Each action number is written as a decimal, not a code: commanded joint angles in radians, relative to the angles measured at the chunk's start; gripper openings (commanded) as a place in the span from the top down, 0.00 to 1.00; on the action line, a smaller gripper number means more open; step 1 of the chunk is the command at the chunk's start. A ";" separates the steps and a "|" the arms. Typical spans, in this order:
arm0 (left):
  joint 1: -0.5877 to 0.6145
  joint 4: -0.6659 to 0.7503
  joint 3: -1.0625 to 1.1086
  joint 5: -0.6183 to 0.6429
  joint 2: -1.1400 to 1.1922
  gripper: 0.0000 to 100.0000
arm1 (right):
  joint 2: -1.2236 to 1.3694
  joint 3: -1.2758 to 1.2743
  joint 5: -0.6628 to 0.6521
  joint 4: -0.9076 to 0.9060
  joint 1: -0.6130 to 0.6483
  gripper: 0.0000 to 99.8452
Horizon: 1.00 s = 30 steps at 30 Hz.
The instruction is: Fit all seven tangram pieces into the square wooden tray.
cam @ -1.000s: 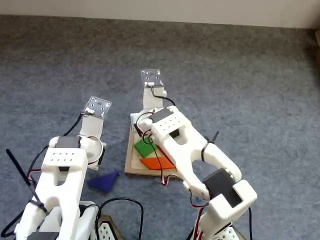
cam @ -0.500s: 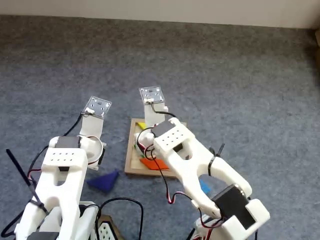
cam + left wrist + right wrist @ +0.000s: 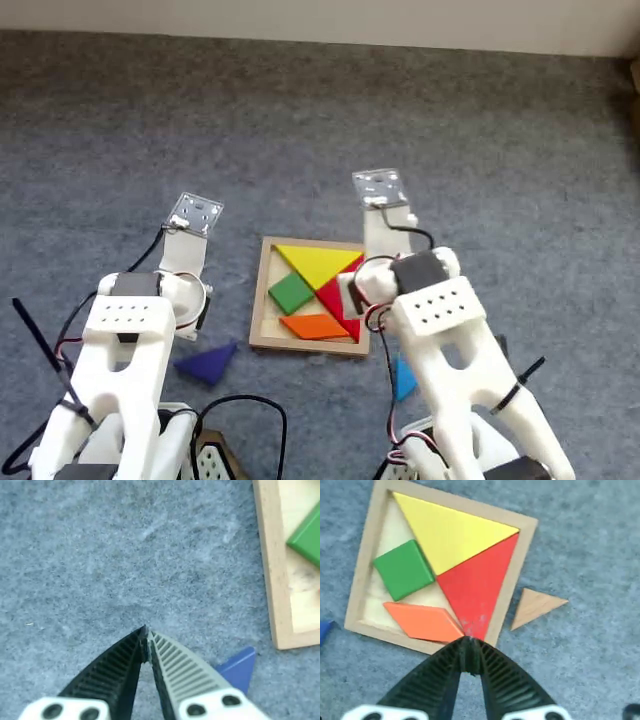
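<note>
The square wooden tray (image 3: 258, 318) lies between my arms and holds a yellow triangle (image 3: 318, 263), a red triangle (image 3: 338, 297), a green square (image 3: 290, 293) and an orange parallelogram (image 3: 314, 326). Outside it on the carpet are a dark blue triangle (image 3: 207, 362), a light blue piece (image 3: 404, 379) and a plain wood-coloured triangle (image 3: 535, 605). My right gripper (image 3: 468, 644) is shut and empty, hovering over the tray rim (image 3: 527, 527) by the tip of the red triangle (image 3: 476, 591). My left gripper (image 3: 145, 631) is shut and empty over bare carpet, the dark blue triangle (image 3: 239, 667) beside it.
Grey carpet spreads all around the tray. The left arm (image 3: 125, 345) stands left of the tray and the right arm (image 3: 440, 320) right of it. Part of the tray floor (image 3: 395, 527) beside the green square (image 3: 403, 569) is bare wood.
The right arm has swung from above the tray to its right side, uncovering the yellow and red triangles. The left arm and the dark blue triangle have kept still.
</note>
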<state>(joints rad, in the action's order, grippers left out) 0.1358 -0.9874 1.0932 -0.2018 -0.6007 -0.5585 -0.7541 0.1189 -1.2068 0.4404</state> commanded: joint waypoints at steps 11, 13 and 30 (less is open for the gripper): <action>0.007 0.012 -0.016 0.006 -0.024 0.99 | -0.041 -0.107 0.388 0.259 -0.067 0.82; 0.007 0.012 -0.016 0.008 -0.024 0.99 | -0.041 -0.104 0.434 0.263 -0.067 0.82; 0.007 0.012 -0.015 0.008 -0.022 0.99 | 0.332 0.062 0.667 0.260 -0.107 0.82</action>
<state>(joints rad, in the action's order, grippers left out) 0.1358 -0.9874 1.0932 -0.2018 -0.6007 -0.2424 -0.7649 0.7618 -0.9597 0.3514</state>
